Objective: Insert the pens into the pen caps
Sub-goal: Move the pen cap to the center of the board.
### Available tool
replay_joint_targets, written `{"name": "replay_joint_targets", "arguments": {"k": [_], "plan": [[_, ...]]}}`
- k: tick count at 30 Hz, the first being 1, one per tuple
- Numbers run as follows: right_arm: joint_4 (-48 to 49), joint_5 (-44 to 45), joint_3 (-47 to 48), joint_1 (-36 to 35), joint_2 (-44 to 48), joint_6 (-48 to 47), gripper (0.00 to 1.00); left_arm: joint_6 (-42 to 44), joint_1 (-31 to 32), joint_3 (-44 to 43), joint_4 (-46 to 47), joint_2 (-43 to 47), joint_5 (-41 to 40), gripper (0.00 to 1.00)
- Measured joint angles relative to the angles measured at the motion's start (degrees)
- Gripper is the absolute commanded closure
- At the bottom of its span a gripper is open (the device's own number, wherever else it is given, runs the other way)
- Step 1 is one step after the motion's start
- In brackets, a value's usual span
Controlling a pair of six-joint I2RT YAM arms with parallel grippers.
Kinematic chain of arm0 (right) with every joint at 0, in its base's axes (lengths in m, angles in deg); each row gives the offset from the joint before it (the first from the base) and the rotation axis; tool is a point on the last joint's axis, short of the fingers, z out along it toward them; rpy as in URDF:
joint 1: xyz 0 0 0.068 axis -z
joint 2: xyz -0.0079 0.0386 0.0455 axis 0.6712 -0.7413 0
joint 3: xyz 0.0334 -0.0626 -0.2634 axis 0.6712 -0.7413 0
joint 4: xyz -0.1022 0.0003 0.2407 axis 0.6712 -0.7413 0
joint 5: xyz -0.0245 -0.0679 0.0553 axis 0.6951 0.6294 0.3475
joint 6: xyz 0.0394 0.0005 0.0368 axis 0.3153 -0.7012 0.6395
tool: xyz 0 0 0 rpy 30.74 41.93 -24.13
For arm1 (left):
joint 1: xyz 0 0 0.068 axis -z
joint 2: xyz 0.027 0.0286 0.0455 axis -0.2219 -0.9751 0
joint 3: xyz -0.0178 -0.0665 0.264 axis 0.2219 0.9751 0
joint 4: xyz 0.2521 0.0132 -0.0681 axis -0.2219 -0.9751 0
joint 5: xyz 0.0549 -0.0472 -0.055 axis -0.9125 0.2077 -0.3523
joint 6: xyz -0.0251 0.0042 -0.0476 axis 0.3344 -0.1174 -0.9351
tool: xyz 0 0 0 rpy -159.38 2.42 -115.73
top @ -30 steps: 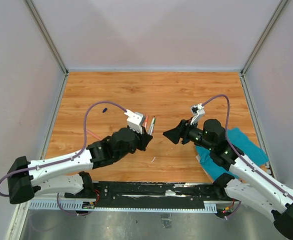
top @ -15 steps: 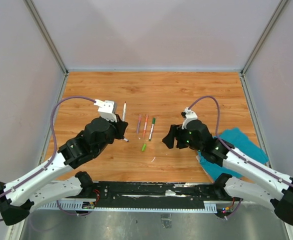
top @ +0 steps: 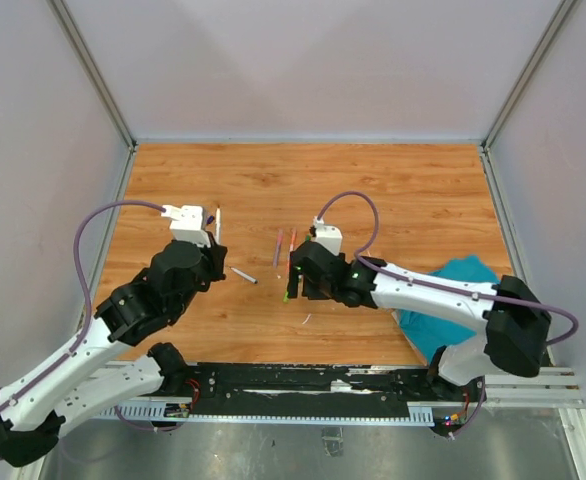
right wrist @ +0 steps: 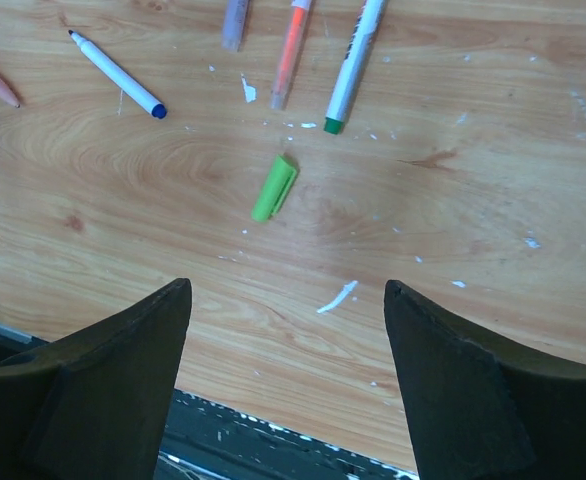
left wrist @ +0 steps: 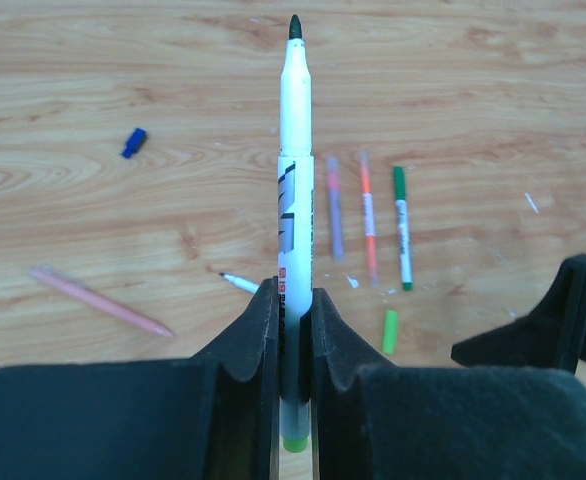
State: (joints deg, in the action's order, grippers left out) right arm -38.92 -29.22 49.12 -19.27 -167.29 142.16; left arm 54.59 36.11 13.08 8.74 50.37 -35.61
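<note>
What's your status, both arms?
Left pincer shut on pen, uncapped. Right pincer open over green cap. Nothing blocking the cap.

The orange-brown wood-grain desk looks smooth with a soft sheen, and small white flecks mark its surface. The white-barrelled pen is smooth, glossy plastic with dark printed lettering. The black left gripper holding it has matt, slightly grainy fingers. The short light green pen cap is smooth plastic with a faint shine. The black right gripper shows the same dull matt finish. The crumpled teal cloth looks soft, woven and matt.
</note>
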Motion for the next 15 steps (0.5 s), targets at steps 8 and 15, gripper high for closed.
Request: {"name": "replay_joint_targets", "arguments": {"k": [8, 15], "plan": [[-4.04, -0.79, 9.68, -1.22, -12.44, 4.85, 0.29, 0.52, -7.61, -0.68, -2.16, 0.52, 1.79, 0.99], [-7.69, -0.98, 14.19, -2.05, -19.47, 7.08, 0.4, 1.25, -7.61, -2.12, -3.91, 1.53, 2.12, 1.0]]}}
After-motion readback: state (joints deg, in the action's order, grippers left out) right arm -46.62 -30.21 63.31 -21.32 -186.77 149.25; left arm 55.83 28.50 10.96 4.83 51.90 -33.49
